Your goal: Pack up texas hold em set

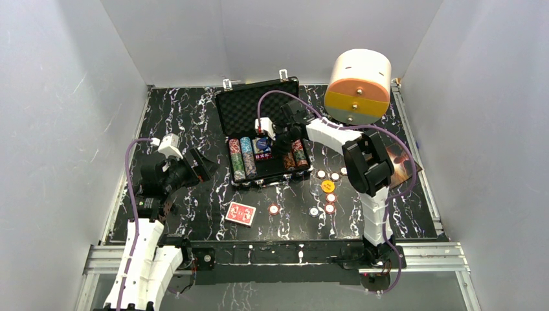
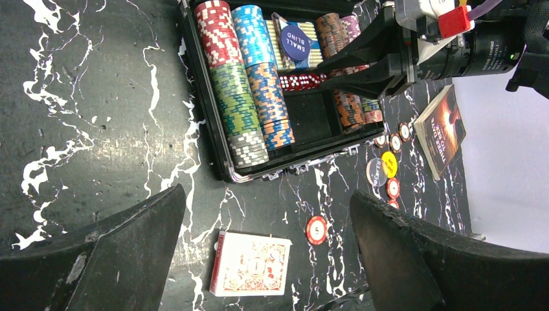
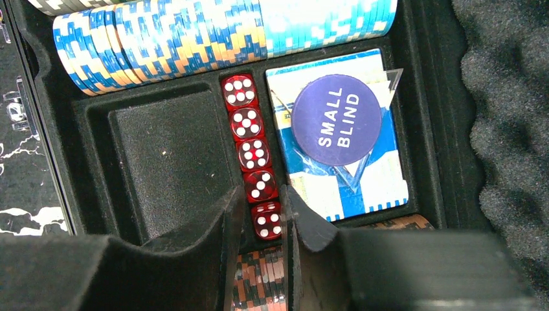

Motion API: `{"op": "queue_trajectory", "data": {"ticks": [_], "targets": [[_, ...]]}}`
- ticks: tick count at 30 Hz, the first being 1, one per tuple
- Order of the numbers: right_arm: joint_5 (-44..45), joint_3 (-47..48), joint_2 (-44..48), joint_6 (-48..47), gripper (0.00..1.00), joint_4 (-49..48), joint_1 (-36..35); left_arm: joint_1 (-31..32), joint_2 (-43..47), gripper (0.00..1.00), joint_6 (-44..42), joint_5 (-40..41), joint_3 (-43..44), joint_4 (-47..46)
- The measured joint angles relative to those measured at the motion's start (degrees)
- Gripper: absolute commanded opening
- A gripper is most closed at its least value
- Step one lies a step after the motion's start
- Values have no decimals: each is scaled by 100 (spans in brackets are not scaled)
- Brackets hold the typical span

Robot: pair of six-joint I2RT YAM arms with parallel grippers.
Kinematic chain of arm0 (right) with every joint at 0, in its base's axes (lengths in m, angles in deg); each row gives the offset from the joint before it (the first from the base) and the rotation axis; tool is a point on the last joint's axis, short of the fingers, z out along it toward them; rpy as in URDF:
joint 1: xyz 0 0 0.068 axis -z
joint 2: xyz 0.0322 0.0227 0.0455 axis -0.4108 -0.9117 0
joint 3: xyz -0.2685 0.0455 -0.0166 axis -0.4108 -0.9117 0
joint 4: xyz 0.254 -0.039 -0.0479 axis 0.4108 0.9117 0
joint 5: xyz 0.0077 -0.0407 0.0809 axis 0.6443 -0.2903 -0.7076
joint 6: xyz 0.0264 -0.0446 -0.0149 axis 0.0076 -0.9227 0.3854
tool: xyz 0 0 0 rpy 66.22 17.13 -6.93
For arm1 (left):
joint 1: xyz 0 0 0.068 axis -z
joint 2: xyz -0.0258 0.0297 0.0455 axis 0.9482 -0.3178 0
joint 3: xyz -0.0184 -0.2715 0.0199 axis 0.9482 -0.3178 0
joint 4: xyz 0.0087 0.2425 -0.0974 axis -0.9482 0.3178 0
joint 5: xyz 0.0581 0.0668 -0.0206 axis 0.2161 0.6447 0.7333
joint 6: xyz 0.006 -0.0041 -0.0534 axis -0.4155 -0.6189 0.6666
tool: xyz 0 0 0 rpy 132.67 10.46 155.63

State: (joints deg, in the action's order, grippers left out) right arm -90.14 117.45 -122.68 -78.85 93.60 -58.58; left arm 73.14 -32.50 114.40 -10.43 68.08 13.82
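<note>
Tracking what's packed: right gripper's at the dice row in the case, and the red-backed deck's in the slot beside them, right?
No: the red-backed deck lies on the table, outside the case, per the left wrist view. The right gripper is at the dice row.

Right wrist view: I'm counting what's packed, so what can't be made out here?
- Lowest die: the right gripper straddles it; pinched or not, unclear.
- Brown chips: mostly hidden behind the fingers.
- Card pack: its label is covered by the blue disc.
</note>
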Motion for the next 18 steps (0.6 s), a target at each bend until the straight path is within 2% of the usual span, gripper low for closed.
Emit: {"op": "queue_trajectory", "data": {"ticks": [14, 16, 18], "targets": [[289, -79, 0, -81, 35, -9, -85, 0, 0, 98, 0, 0, 0, 0], [310, -79, 0, -79, 33, -13, -85, 0, 0, 98, 0, 0, 0, 0], [337, -79, 0, -57, 26, -15, -85, 0, 0, 98, 0, 0, 0, 0]]}}
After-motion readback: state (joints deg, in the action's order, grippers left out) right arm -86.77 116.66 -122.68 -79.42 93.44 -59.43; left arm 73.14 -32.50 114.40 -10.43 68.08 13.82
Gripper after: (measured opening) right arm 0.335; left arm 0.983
